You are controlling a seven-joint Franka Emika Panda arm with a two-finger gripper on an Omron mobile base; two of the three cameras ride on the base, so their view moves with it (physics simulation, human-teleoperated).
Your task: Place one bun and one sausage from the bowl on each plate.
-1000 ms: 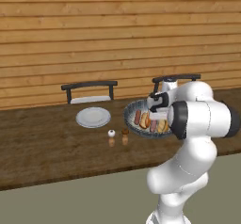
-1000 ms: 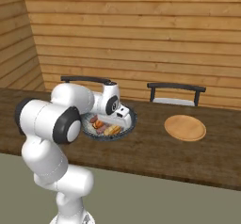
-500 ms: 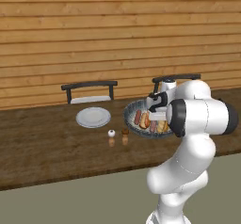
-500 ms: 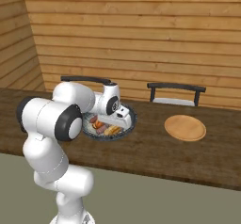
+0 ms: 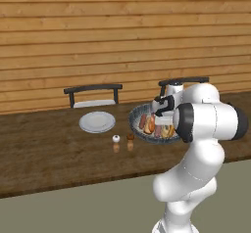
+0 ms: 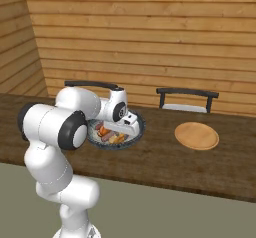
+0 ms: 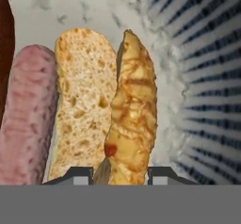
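From the left base view, the bowl sits on the dark wooden table, right of the flat grey plate, with two little shakers just in front between them. The gripper is down in the bowl over the food, and you can make out a few sausages and buns lying side by side, though they're too small here to sort out. From the right base view, same bowl with the hand dipped into its right part, and a round wooden plate well apart on the right in front of a chair. The hand view is the good one: the fingertips stand narrow on either side of the near end of a browned, golden bun, so the jaws look closed on it. Its long axis runs straight up the picture, away from the hand. The same bun's pale cut half lies on the left, a pink sausage beside that, all parallel, on the speckled inside next to the striped rim.
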